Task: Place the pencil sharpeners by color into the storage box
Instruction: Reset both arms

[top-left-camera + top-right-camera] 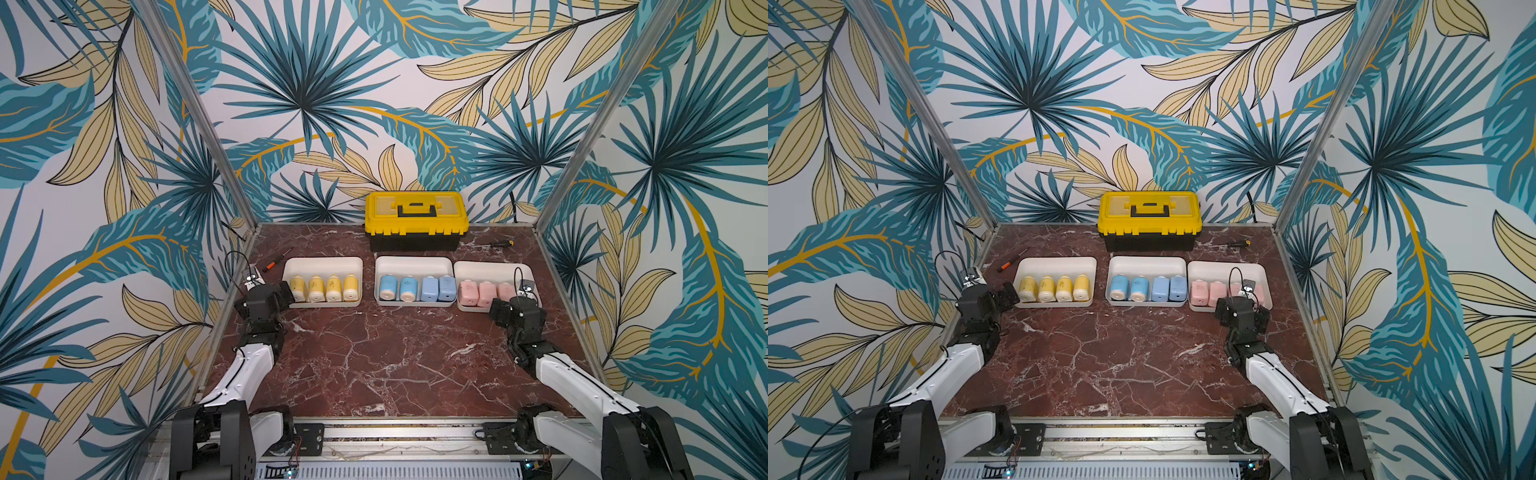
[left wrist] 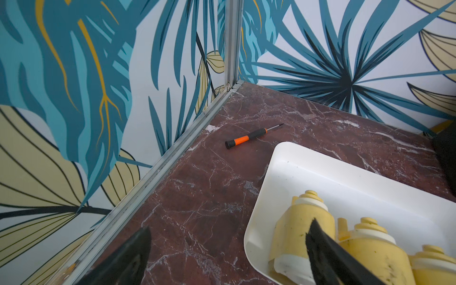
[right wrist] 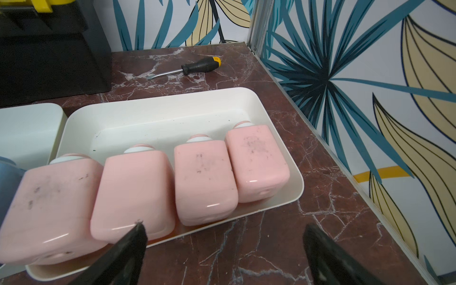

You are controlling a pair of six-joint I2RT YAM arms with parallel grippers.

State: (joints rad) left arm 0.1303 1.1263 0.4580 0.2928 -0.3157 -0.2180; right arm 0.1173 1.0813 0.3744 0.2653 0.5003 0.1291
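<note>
In both top views a hard-plastic toolbox (image 1: 415,220), yellow lid over a black base, sits at the back of the red-brown, white-veined bench (image 1: 374,365). In front of the toolbox runs a row of three smooth white trays with rounded corners. The left tray (image 1: 322,265), off to the toolbox's left, holds four yellow sharpeners (image 1: 324,288) side by side, their whitish bases turned away from the toolbox. The middle tray (image 1: 413,262), straight in front of the toolbox, holds four blue sharpeners (image 1: 417,287). The right tray (image 1: 486,269), off to the toolbox's right, holds the pink sharpeners (image 1: 478,293), and the right arm (image 1: 557,370) covers part of that row. A slim orange-and-black screwdriver (image 1: 276,259) lies left of the toolbox, and a black-and-yellow screwdriver (image 1: 500,243) lies just right of it.

From the left wrist, the yellow sharpeners (image 2: 296,229) show stepped caps, whitish collars and dark specks. The left jaws stand spread with nothing between them, one black tip crossing in front of the end sharpener.

From the right wrist, four pink sharpeners (image 3: 202,177) fill the tray. They are glossy, round-cornered blocks with grey scuffs, and their whitish collars point toward the toolbox. The right jaws hang released and empty over the bench, at the tray rim farthest from the toolbox.
</note>
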